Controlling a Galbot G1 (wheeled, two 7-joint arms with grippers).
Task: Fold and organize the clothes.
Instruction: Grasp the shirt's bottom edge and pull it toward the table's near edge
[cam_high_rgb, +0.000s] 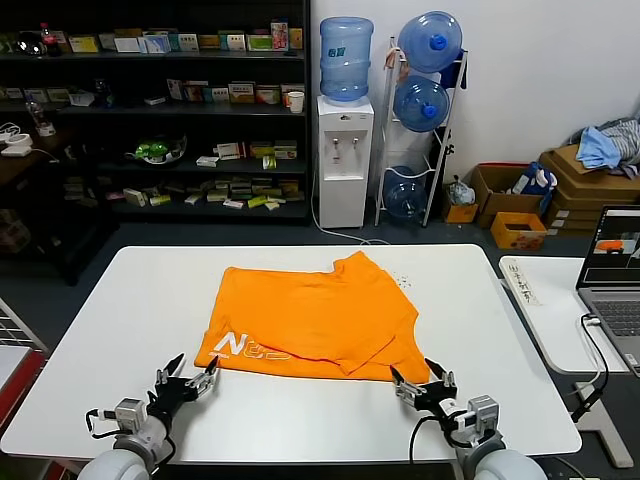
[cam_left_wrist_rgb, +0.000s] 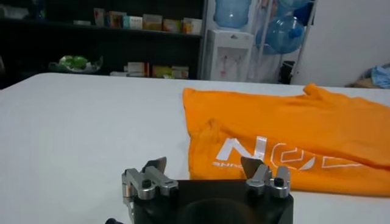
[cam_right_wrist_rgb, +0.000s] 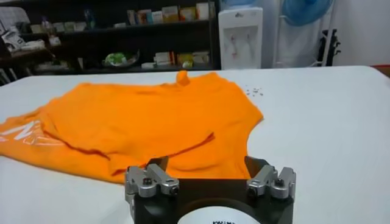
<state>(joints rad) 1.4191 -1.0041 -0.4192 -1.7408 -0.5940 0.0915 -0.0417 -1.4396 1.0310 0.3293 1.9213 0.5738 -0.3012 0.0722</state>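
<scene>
1 laptop (cam_high_rgb: 612, 285) beside T-shirt (cam_high_rgb: 310, 315)

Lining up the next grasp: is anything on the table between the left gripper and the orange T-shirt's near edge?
Nothing: the head view shows the open left gripper just short of the T-shirt, only bare table between.

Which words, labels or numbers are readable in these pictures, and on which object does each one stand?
"NO", then cut-off white letters hidden by a fold: on the orange T-shirt, large print.
Small white line under that print: too blurred to read.
Boxes on the shelves: labels too small to read.
Laptop screen: nothing readable.
</scene>
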